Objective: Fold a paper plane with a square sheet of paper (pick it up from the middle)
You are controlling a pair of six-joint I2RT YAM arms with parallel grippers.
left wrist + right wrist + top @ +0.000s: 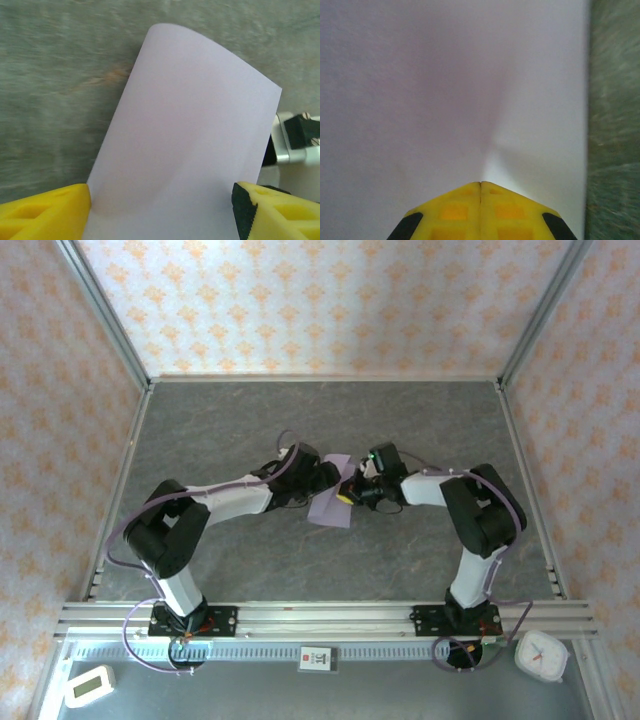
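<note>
Pinching the matte lavender paper sheet [445,90], the right tool [480,184] has its yellow fingers pressed flat together, and the paper puckers in a soft ridge just ahead of their tips. The left tool [161,200] stands apart, one finger at each side edge of the sheet, which passes between them unclamped. The sheet sits between the two tools, bowed rather than flat, apparently lifted off the grey stone-patterned counter [300,420].

The risk lies in the left tool closing. On a curved, unsupported sheet it could crumple the paper or set a skewed crease. Any pull against the right tool's pinch could tear at that pucker or drag the paper free.

No pointed nose is formed. The sheet shows as a strip longer than wide. Its long axis runs ahead of the left tool, and from above it crosses the gap between the tools.
</note>
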